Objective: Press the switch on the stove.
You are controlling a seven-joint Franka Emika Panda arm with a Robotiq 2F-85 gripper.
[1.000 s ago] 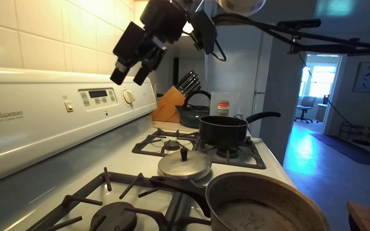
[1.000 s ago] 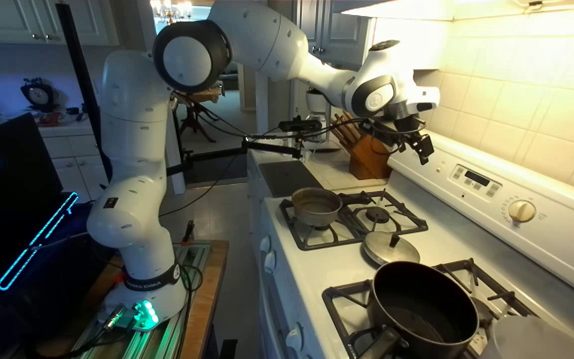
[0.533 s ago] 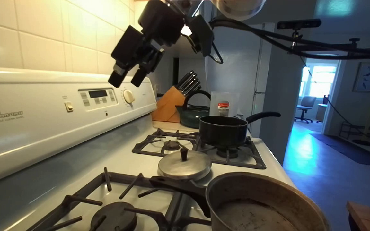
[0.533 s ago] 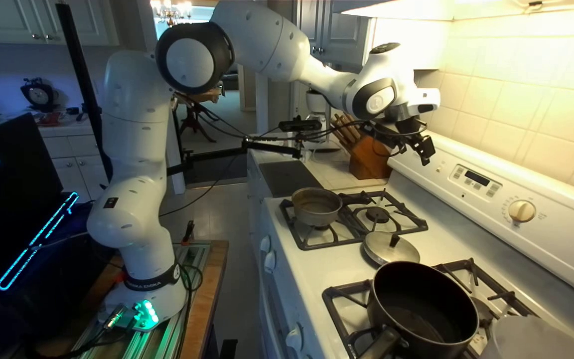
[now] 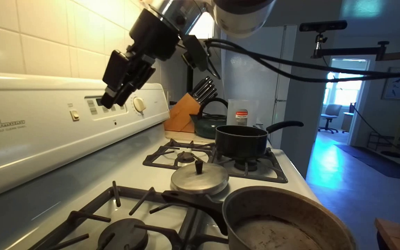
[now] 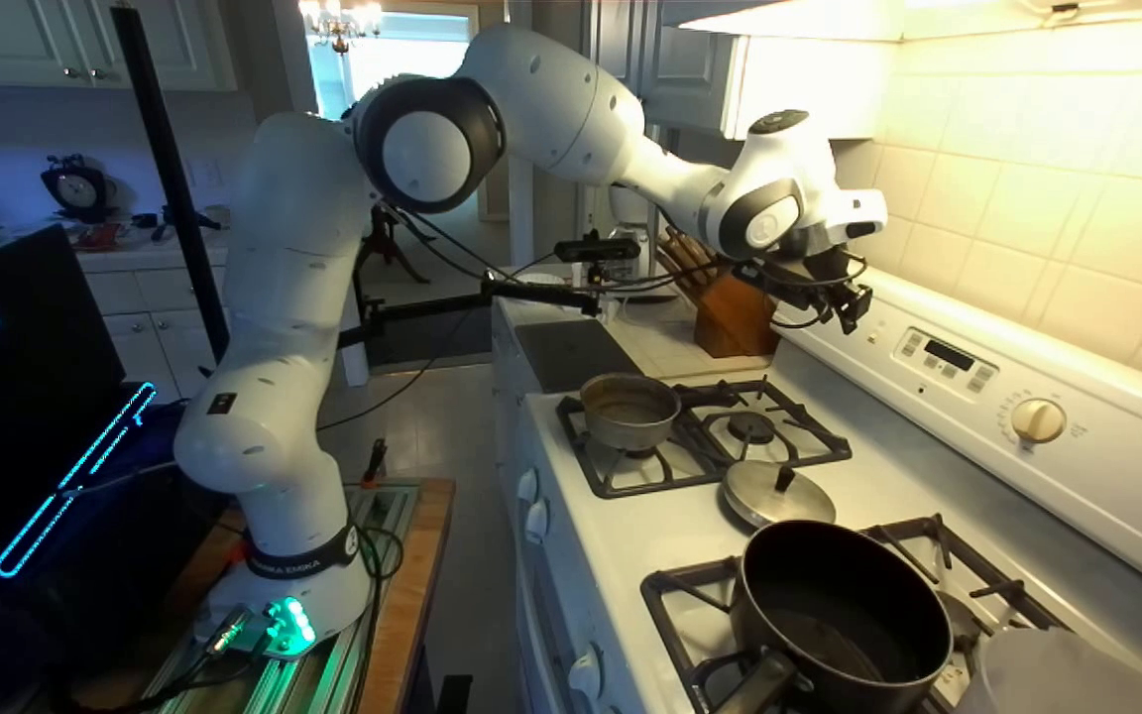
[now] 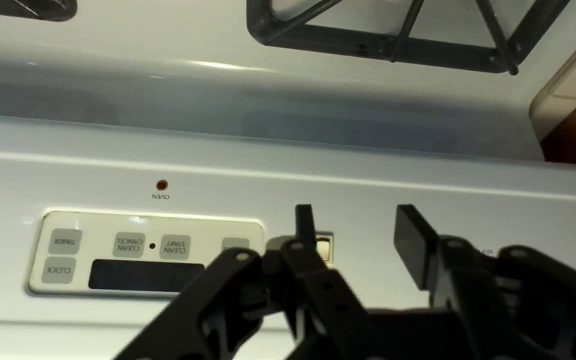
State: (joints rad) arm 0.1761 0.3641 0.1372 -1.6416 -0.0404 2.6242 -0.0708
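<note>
Stove point(image 6: 660, 531): we are viewing a white gas range, its tall back panel point(image 5: 50, 139) rising before the tiled wall point(image 5: 43, 55).
Arm point(image 6: 571, 104): we are seeing it arching over toward the back panel.
Gripper point(image 7: 355, 227): in the wrist view, we are observing its two fingers point(image 7: 414, 250) standing spread, a clear gap dividing them; in both exterior views it is hanging tilted, tips downward, near the back panel. We are not making out whether the tips are touching it.
Switch point(image 5: 75, 115): we are finding it on the back panel, lying between the brand lettering point(image 5: 9, 124) and the clock panel point(image 7: 102, 250); in the wrist view, one finger is partly covering it.
Knob point(image 5: 139, 104): we are locating it past the clock panel from the switch.
Saucepan point(image 5: 240, 146): we are seeing it resting upon one of the black grates point(image 7: 433, 53).
Worn pan point(image 5: 276, 234): we are seeing it sitting upon the other.
Lid point(image 5: 200, 180): we are noting it lying between the grates, its handle pointing up.
Kettle point(image 5: 209, 125): we are seeing it standing beside a wooden knife block point(image 5: 182, 114).
</note>
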